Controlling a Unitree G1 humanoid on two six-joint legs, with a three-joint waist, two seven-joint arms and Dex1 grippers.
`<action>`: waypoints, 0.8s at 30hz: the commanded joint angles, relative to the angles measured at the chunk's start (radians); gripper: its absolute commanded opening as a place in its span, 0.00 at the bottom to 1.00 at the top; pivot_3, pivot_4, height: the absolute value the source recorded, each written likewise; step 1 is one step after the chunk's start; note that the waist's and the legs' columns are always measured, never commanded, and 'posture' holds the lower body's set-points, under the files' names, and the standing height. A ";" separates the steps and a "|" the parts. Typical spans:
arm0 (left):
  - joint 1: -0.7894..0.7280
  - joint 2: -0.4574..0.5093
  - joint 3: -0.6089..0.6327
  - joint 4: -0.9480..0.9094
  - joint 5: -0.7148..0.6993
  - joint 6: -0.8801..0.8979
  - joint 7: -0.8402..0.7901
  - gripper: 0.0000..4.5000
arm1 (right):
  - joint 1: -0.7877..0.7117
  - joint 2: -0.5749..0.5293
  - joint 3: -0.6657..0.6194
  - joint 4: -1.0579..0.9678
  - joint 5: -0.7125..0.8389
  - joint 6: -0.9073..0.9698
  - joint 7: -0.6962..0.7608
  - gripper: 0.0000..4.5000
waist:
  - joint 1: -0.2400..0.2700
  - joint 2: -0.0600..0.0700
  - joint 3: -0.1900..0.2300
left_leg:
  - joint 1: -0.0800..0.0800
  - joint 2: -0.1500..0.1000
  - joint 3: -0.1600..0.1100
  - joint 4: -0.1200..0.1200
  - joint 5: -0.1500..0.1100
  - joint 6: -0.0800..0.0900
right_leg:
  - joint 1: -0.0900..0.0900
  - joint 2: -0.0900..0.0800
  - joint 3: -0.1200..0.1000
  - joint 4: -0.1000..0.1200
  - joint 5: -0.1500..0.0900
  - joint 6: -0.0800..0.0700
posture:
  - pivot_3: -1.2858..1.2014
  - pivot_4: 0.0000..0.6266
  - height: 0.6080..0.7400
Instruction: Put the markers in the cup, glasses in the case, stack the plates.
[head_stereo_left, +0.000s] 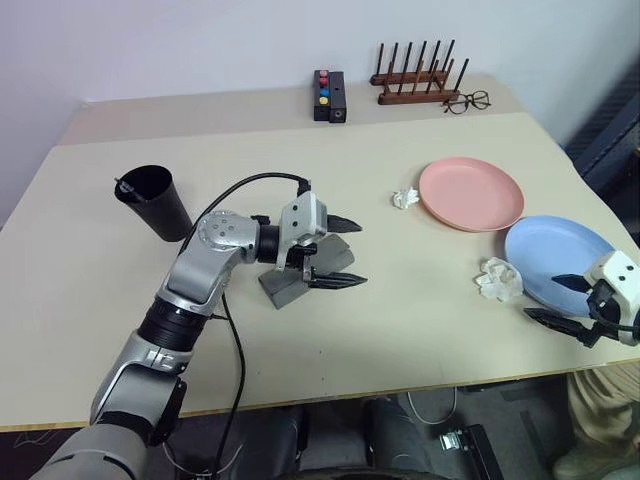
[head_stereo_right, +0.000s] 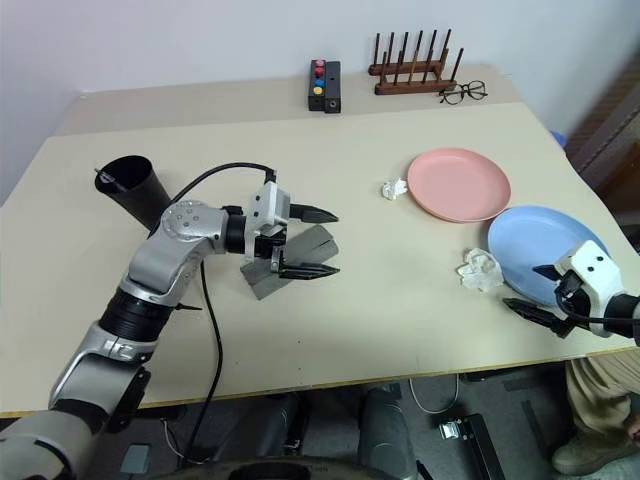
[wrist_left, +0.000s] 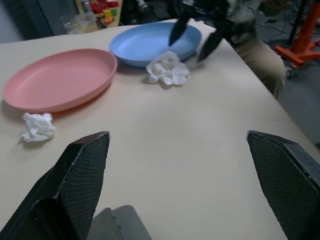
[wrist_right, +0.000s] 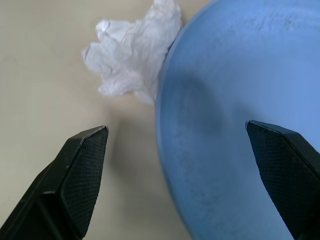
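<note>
Head views, left hand (head_stereo_left: 338, 252): I see its fingers spread wide with nothing between them, hovering over the grey case (head_stereo_left: 300, 275); the hand hides much of the case, so I cannot tell whether the sunglasses are inside.
Head views, cup (head_stereo_left: 155, 203): black, standing left of the case on the counter (head_stereo_left: 400, 330); a dark tip pokes over its rim, too small for me to name.
Head views, plates: pink plate (head_stereo_left: 471, 193) right of the case, blue plate (head_stereo_left: 556, 262) nearer me and to its right, rims close, not stacked.
Head views, right hand (head_stereo_left: 562, 300): fingers apart and empty, at the blue plate's near edge; arm cut off by the frame.
Left wrist view: crumpled tissue (wrist_left: 168, 68) beside the blue plate; a case corner barely shows.
Right wrist view: blue plate's rim sits between the open fingers (wrist_right: 82, 165).
</note>
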 joint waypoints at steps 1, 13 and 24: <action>0.000 0.013 -0.007 -0.034 -0.024 0.000 -0.034 0.99 | -0.034 -0.014 0.002 0.015 -0.004 -0.004 -0.008 1.00 | 0.000 0.000 0.000 | 0.000 0.000 0.000 0.000 0.000 0.000 | 0.000 0.000 0.000 0.000 0.000 0.000 | 0.52 0.24 1.00; -0.015 0.034 -0.017 -0.029 -0.033 -0.011 -0.109 1.00 | -0.066 -0.018 0.034 0.069 -0.010 -0.015 -0.013 0.01 | -0.001 0.000 0.000 | 0.000 0.000 0.000 0.000 0.000 0.000 | 0.000 0.000 0.000 0.000 0.000 0.000 | 0.52 0.24 1.00; -0.021 0.021 -0.019 -0.019 -0.019 -0.028 -0.086 1.00 | -0.095 -0.017 0.042 0.099 -0.052 -0.075 -0.066 0.01 | -0.001 0.000 0.000 | 0.000 0.000 0.000 0.000 0.000 0.000 | 0.001 0.000 0.000 0.000 0.000 0.000 | 0.52 0.24 1.00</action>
